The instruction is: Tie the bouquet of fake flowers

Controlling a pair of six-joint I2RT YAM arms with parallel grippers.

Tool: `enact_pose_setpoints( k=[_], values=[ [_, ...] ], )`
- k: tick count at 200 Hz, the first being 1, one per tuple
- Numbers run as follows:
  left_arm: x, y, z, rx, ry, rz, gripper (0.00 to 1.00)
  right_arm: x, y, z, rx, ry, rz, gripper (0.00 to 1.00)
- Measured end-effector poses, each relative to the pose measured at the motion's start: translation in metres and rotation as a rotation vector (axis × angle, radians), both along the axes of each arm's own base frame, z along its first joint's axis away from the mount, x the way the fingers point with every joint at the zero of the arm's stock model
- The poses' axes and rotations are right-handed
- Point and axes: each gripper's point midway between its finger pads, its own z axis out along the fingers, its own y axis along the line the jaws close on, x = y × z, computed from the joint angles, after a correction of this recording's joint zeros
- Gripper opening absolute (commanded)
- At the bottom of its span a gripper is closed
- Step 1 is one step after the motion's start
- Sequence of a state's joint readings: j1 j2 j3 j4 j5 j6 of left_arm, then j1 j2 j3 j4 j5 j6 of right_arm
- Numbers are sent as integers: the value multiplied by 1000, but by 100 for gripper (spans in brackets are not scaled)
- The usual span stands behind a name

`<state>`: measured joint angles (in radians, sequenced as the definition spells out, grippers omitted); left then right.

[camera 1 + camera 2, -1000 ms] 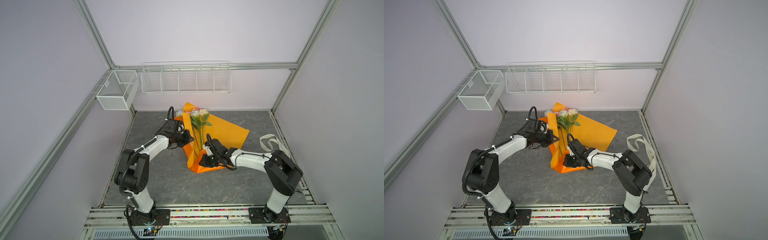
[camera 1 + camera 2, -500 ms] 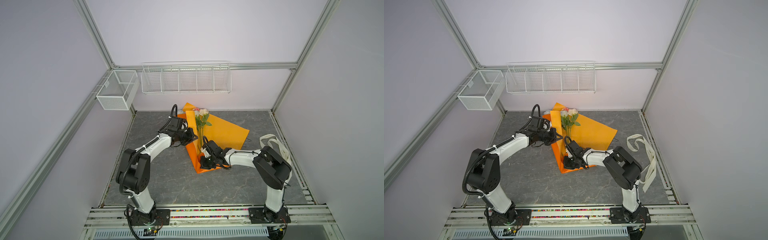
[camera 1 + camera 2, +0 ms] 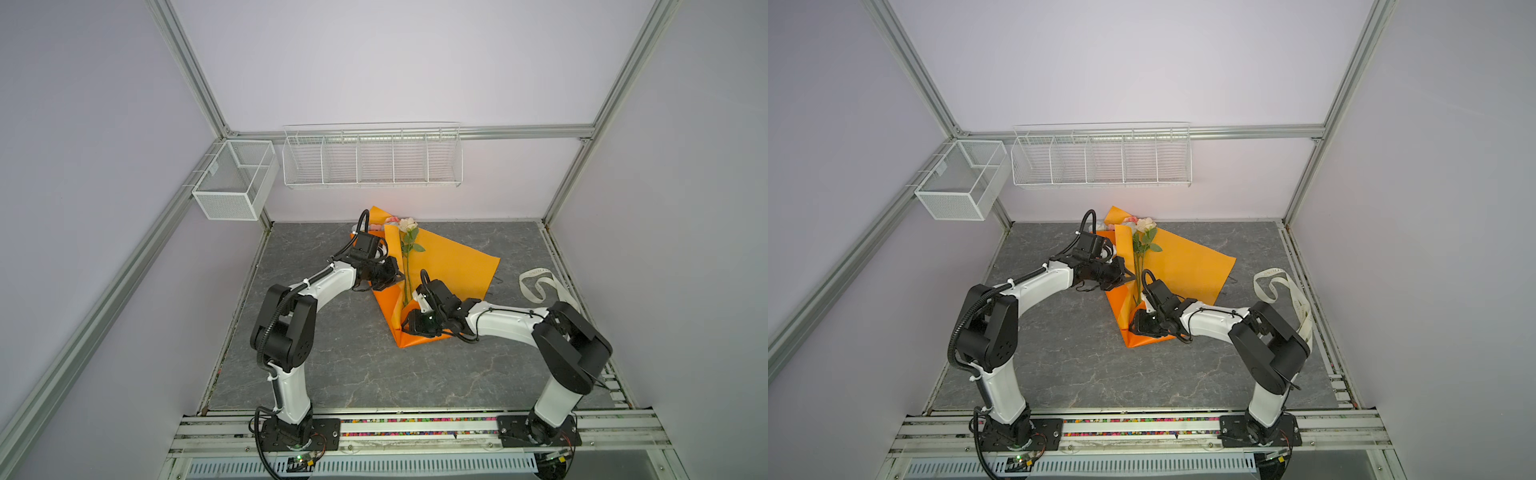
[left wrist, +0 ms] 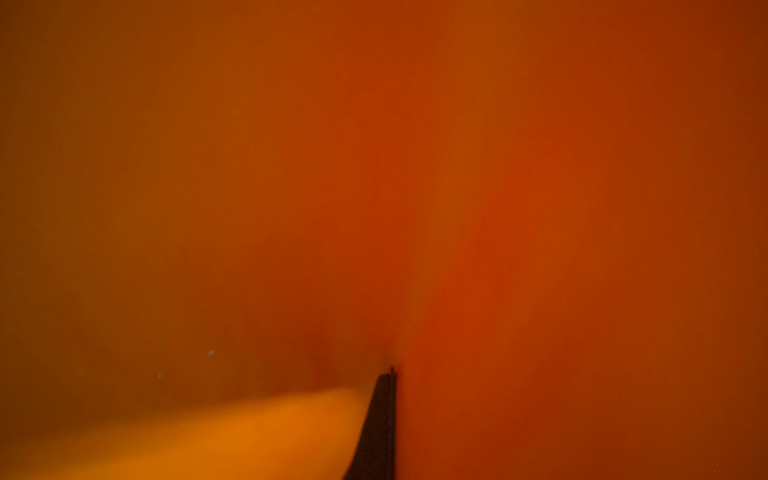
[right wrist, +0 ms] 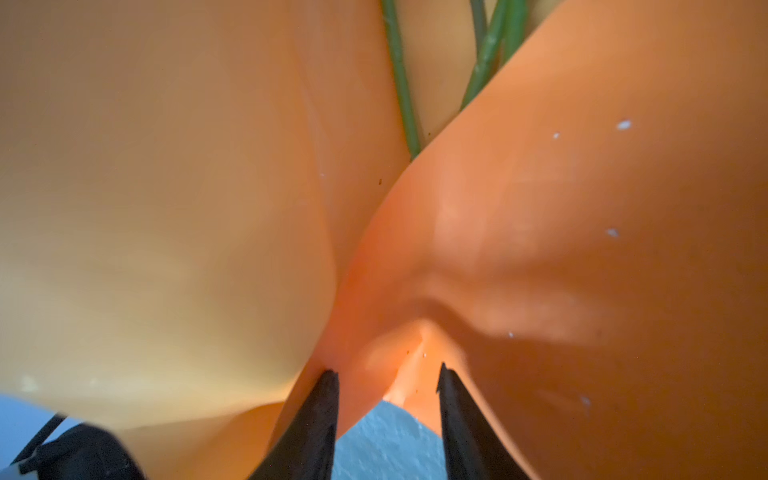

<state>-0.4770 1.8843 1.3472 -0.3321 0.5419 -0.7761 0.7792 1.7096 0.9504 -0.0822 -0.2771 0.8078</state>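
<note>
The bouquet of fake flowers lies on an orange paper sheet, blooms toward the back wall, green stems running toward the front. A folded flap of paper hides most blooms. My left gripper is shut on that flap's edge beside the stems. The left wrist view is filled with orange paper, with one dark finger against it. My right gripper is open at the sheet's front tip, and a paper fold sits between its fingertips.
A cream ribbon lies looped on the grey table at the right edge. A white wire rack and a mesh basket hang on the back wall and the left corner.
My right gripper's jaws have opened at the paper's front tip. My left gripper has drawn the paper flap rightward over the flowers, so fewer blooms show.
</note>
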Motion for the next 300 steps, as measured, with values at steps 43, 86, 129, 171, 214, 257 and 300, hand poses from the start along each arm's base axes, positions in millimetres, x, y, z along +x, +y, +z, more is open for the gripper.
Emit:
enact_pose_setpoints(
  k=[43, 86, 129, 171, 214, 257, 300],
  values=[
    [5, -1, -10, 23, 16, 1, 4, 2, -15, 38, 34, -105, -43, 81],
    [4, 2, -17, 44, 35, 5, 5, -3, 1, 38, -26, -136, 36, 84],
    [3, 1, -17, 44, 36, 4, 6, -3, 16, 7, -157, -98, 69, 81],
    [3, 1, -17, 45, 37, 5, 6, -9, 10, -1, -223, -77, 68, 78],
    [3, 1, -17, 44, 37, 3, 11, -9, 0, -5, -273, -64, 40, 42],
    [0, 2, -19, 56, 38, -14, 36, -5, -13, -18, -244, -10, 11, 29],
    [-6, 7, -14, 74, 28, -39, 63, -5, -22, -30, -166, 55, 7, 28]
  ],
)
